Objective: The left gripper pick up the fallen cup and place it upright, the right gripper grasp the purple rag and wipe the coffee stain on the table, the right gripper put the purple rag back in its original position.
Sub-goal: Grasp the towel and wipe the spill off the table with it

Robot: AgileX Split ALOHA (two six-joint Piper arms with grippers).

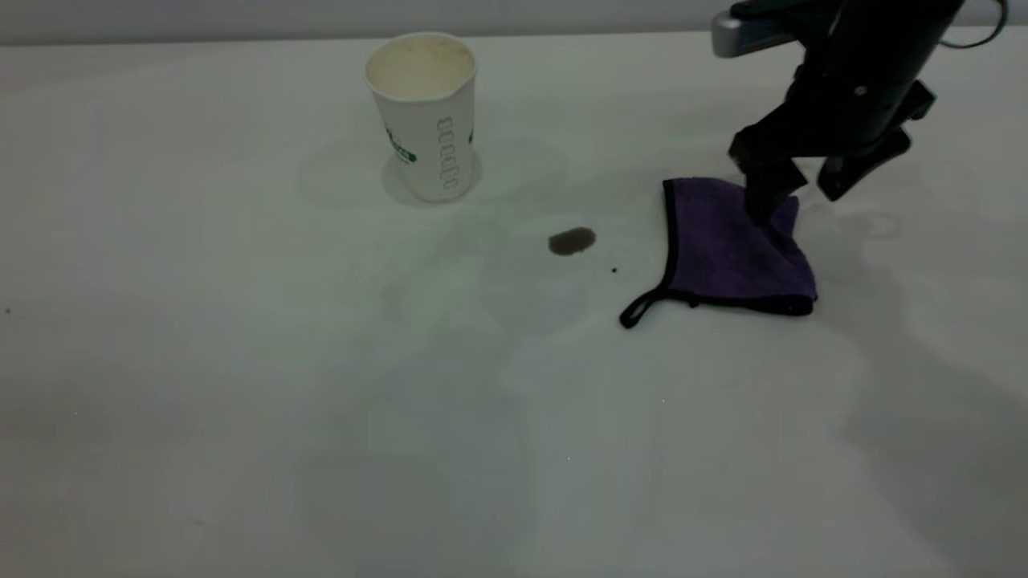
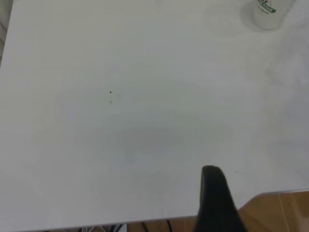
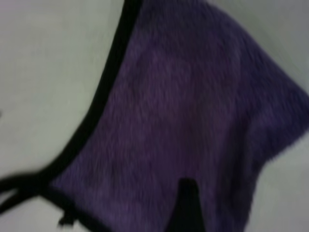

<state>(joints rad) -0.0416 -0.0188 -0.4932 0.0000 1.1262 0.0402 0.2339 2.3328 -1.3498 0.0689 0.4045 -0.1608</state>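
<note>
On the table (image 1: 241, 401), you are seeing the cup (image 1: 426, 116) standing upright already while the right gripper (image 1: 791, 189), fingers spread wide, is straddling the purple rag (image 1: 735, 253), the coffee stain (image 1: 572, 241) unwiped.

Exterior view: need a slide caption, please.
Right gripper open over the purple rag; cup upright, coffee stain unwiped.

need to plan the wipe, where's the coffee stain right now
In the exterior view the coffee stain sits on the bare table just right of centre, between the upright cup and the purple rag, touching neither.
</note>
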